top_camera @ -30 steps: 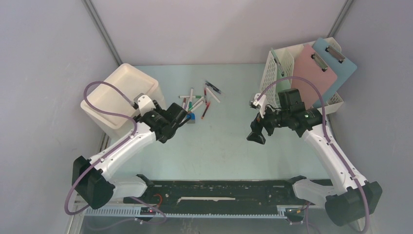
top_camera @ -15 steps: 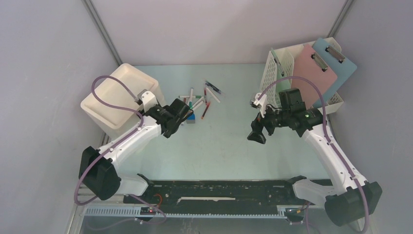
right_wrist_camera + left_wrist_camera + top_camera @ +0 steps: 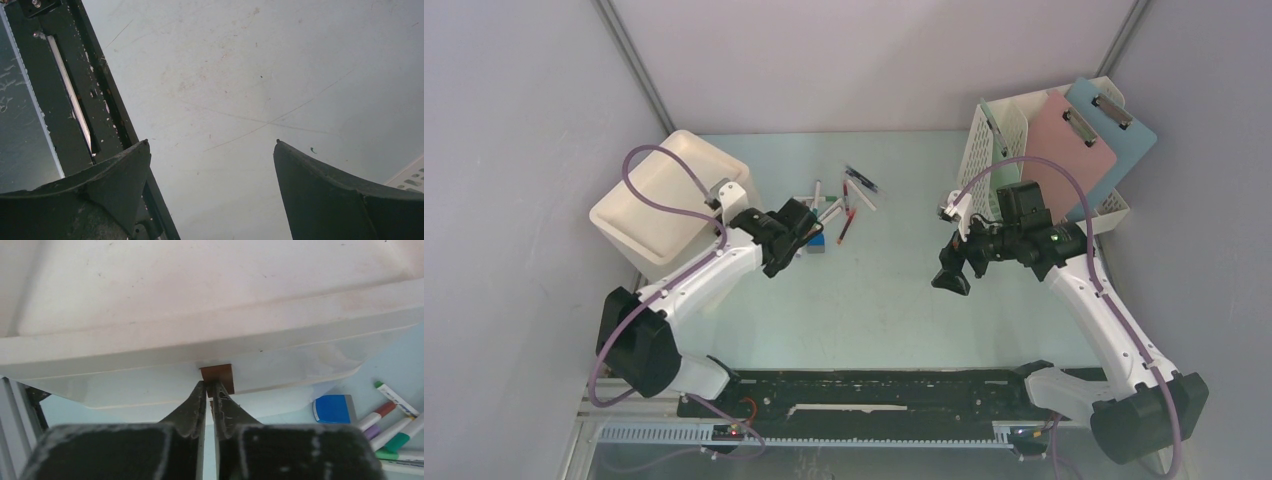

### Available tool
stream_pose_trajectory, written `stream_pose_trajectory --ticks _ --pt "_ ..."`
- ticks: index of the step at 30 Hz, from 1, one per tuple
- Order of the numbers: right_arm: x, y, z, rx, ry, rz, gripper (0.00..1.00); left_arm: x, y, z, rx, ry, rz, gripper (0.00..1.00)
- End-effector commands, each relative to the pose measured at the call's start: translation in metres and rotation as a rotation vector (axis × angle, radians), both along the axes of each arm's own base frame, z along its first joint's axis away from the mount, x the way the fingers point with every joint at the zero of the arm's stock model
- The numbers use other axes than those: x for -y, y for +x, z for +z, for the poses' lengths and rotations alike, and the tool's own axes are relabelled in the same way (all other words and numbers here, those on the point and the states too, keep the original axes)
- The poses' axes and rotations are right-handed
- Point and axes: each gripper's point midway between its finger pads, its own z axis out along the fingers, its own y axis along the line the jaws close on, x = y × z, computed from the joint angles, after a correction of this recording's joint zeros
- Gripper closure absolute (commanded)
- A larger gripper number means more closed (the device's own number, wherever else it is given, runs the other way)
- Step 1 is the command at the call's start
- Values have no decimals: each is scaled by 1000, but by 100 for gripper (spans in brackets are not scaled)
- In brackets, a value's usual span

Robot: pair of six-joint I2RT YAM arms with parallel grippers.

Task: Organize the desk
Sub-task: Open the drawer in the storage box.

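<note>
Now | left pincer nearly clenched, tips at brown block | right pincer released

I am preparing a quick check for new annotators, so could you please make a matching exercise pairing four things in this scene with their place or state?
Things:
1. pink clipboard
2. markers
3. small brown piece
4. right gripper

Places or states:
A. open above a bare part of the desk
B. standing in the white file rack
C. lying loose on the desk, between the white bin and the rack
D. just beyond the left gripper's tips

Pairs: 1-B, 2-C, 3-D, 4-A
</note>
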Motion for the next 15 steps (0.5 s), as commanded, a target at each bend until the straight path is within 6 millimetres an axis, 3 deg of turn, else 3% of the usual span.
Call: stream_pose_trajectory --ticks 1,7,15 --pt "-2 5 9 35 23 3 0 -5 2 18 74 22 24 99" --pt "-2 5 9 33 22 1 0 2 -2 21 82 2 -12 100" --pt "-2 5 9 35 24 3 0 40 -7 28 115 -57 -142 100"
